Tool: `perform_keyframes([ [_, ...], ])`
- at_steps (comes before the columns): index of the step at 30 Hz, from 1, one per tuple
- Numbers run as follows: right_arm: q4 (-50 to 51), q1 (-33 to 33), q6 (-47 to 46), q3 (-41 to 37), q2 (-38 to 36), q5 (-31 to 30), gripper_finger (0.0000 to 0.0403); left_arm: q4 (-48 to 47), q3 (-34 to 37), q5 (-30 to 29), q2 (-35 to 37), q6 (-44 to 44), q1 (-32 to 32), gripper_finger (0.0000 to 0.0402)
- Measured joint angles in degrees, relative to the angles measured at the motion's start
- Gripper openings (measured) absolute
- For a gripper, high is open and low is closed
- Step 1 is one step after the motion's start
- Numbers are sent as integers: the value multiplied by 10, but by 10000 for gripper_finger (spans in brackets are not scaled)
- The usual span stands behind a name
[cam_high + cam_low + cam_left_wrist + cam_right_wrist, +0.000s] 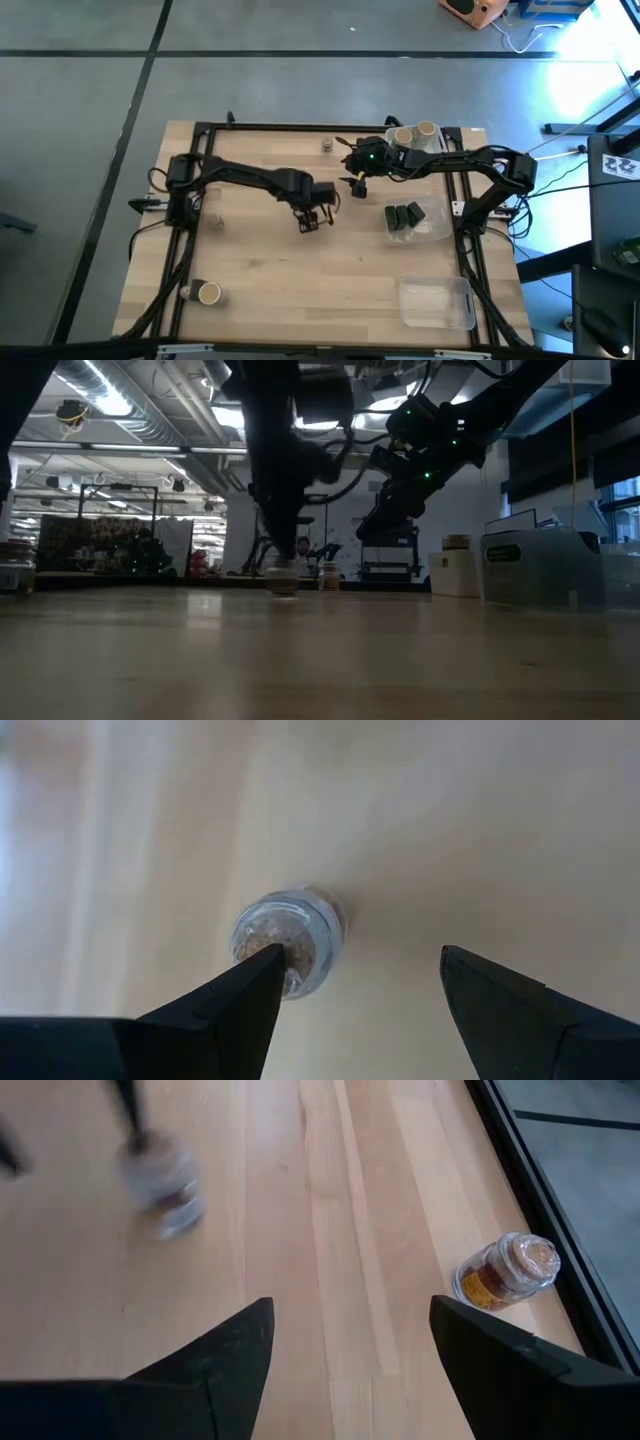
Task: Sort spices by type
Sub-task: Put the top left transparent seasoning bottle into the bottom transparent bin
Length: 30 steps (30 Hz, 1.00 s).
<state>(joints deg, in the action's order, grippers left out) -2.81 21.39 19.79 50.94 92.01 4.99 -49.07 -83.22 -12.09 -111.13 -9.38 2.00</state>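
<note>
The left hand (311, 222) hangs low over the middle of the desk (300, 280), fingers apart, a small clear spice jar (290, 940) standing just beneath one fingertip. The right hand (357, 186) hovers nearby, also spread and empty. Beyond it, dark blocky spices (404, 215) sit in a clear tray (435, 225), tan-topped jars (414, 133) cluster at the far edge, and another jar (208, 293) stands near the left front corner.

Spices: tan-topped jars (413, 133) in a clear tray at the far edge; dark blocky containers (404, 215) grouped right; one tan-topped jar (208, 293) near left.
</note>
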Motion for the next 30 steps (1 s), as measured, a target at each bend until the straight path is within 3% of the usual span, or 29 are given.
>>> perform_keyframes([
  [4,-1,0,0,0,0,0,269,29,-2,5,-1,17,-21,260],
  [10,-4,0,-37,0,0,1,269,-9,-34,-4,22,-8,-48,260],
  [15,-11,-12,-62,0,0,93,269,-45,-18,-73,91,-48,-89,260],
  [18,-37,-44,-63,0,0,113,269,-40,24,-120,134,-73,-112,260],
  [22,-84,-88,-63,0,0,97,269,-9,114,-127,188,-138,-127,260],
  [30,-161,-122,-107,1,10,37,269,234,329,-129,269,-221,-159,260],
])
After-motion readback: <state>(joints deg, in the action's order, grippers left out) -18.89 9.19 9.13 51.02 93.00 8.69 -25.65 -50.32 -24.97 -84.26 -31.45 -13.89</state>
